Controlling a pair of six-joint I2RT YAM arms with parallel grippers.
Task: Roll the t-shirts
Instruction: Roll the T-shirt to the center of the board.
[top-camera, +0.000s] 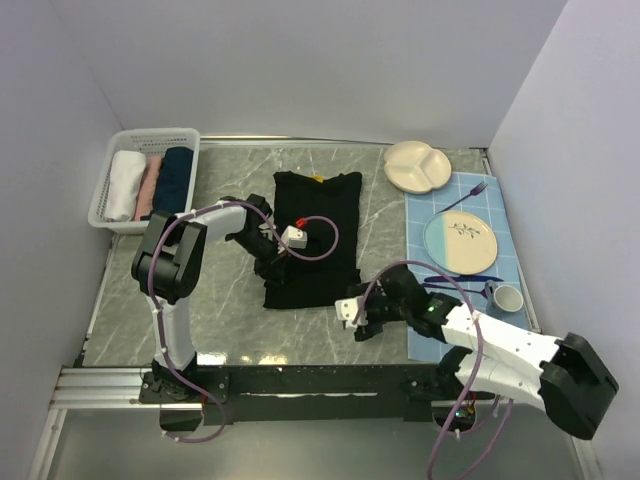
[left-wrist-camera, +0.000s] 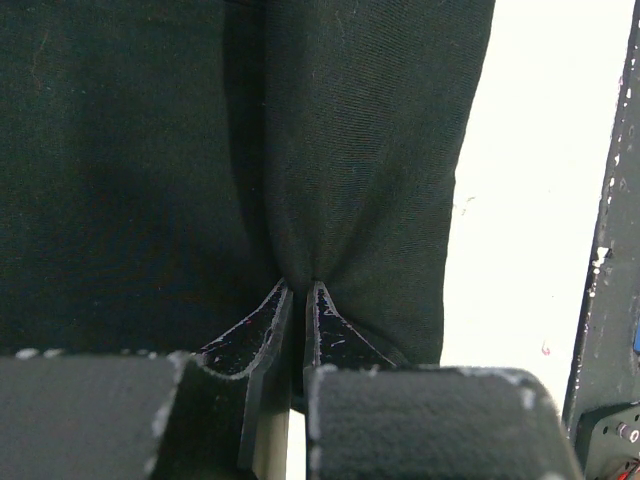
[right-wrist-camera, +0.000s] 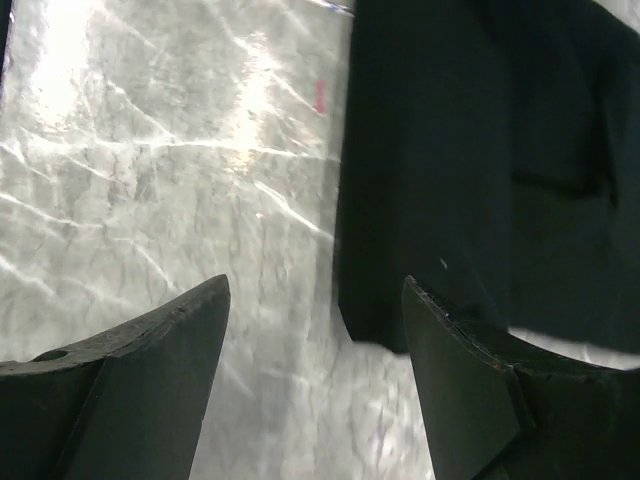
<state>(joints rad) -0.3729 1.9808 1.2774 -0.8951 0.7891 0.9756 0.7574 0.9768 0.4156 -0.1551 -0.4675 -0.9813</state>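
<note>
Bench (top-camera: 130, 300): grey marbled top, walled in white on three sides.

Right arm (top-camera: 500, 345): white and black, lying low from the near right corner towards the centre. Right fingers (right-wrist-camera: 455, 345) spread wide over bare bench, nothing between them. They sit just off the near right corner of the cloth. In the right wrist view that corner lies just ahead of one fingertip; contact can't be judged.

Left arm (top-camera: 165, 265): rises from the near left, elbow high, wrist reaching right over the cloth.

T-shirt (top-camera: 335, 200): black, folded into a long strip running far to near at bench centre, lying flat. A small yellow mark shows at its far edge. Left fingers (left-wrist-camera: 275, 320) pressed together, pinching a small ridge of the black fabric; creases fan out from the pinch. In the top view this grip sits on the near left part of the strip.

Placemat (top-camera: 430, 205): blue check, along the right side.

Basket (top-camera: 150, 133): white, slotted, far left corner. Holds three rolled cloths (top-camera: 125, 185) side by side: white, pink, dark blue.

Divided dish (top-camera: 418, 165): cream, at the mat's far left corner.

Plate (top-camera: 459, 243): round, pale with a blue half, on the mat.

Cup (top-camera: 507, 297): small, white, near end of the mat.

Fork (top-camera: 462, 197): purple, on the mat, far of the plate.
</note>
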